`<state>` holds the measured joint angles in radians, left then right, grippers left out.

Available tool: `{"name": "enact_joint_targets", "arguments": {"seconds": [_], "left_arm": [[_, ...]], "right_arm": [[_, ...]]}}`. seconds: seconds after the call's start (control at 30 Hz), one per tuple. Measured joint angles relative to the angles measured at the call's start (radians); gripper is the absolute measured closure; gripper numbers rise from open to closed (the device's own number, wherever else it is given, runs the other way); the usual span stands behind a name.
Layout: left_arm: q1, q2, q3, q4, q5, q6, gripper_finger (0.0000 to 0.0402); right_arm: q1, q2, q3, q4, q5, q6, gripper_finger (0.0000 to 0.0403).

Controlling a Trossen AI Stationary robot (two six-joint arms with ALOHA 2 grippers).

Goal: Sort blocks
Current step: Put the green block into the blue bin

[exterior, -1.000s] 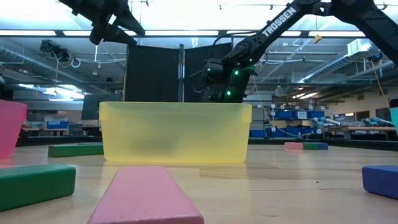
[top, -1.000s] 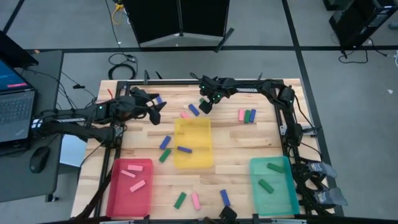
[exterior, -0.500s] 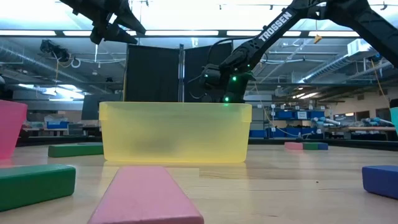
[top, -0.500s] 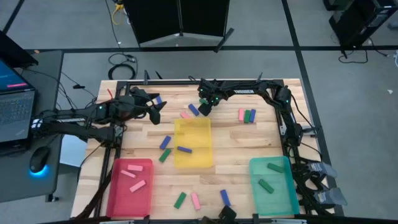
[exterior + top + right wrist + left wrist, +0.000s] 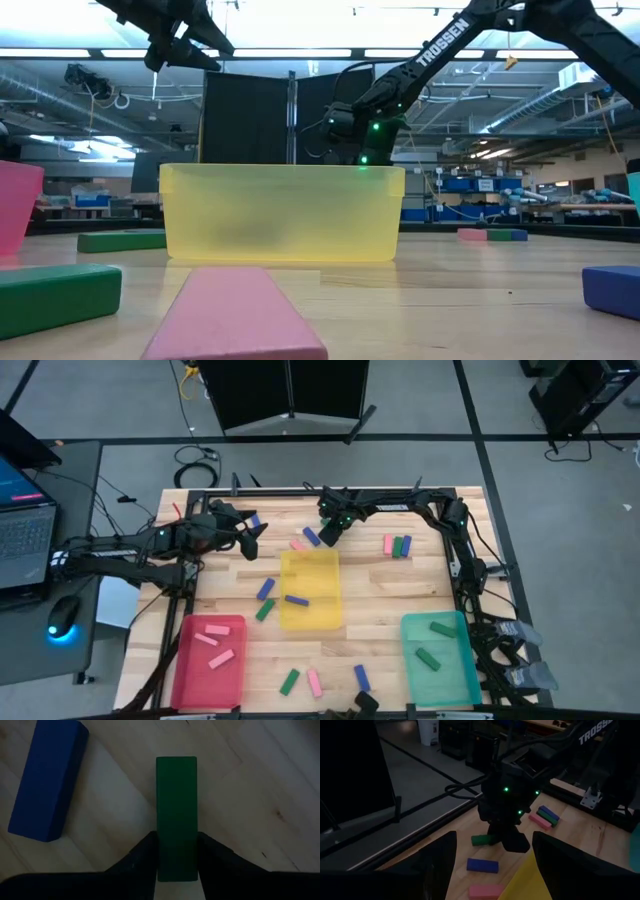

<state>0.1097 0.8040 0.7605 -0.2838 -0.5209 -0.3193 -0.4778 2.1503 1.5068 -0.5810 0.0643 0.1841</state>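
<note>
My right gripper (image 5: 328, 532) is down at the table's far middle, behind the yellow tray (image 5: 283, 588), shut on a green block (image 5: 176, 795) that lies flat on the wood. The block also shows under it in the left wrist view (image 5: 481, 840). A blue block (image 5: 311, 536) and a pink block (image 5: 297, 544) lie beside it. My left gripper (image 5: 250, 540) hangs open and empty, high above the table's far left (image 5: 185, 50). A blue block (image 5: 256, 519) shows close by it. My right gripper pinches the green block's two long sides (image 5: 176, 847) between its two fingers (image 5: 145, 852), near one end of the block. The fingers come from above, pointing down, and lie across the block. The block lies flat on the table.
A red tray (image 5: 182, 660) at the near left holds three pink blocks. A teal tray (image 5: 405, 650) at the near right holds two green ones. A blue block (image 5: 296, 600) lies in the yellow tray. Loose blocks lie at the far right (image 5: 398, 546), left of the yellow tray (image 5: 265, 600) and along the near edge (image 5: 314, 682).
My right gripper has gone down, onto the green block, then kept still. The blocks have not moved.
</note>
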Motion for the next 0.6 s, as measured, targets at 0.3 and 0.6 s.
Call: {"name": "enact_joint_targets", "arguments": {"seconds": [0.3,0.6], "left_arm": [[0.000,0.023,0.000,-0.061,-0.001,-0.108,0.0133],[0.000,0.130,0.000,-0.108,-0.014,-0.172,0.0133]], "right_arm": [[0.038,-0.170,-0.003,-0.011,0.105,-0.024,0.0286],[0.168,-0.567,-0.146,0.004,0.124,-0.035,0.0286]]}}
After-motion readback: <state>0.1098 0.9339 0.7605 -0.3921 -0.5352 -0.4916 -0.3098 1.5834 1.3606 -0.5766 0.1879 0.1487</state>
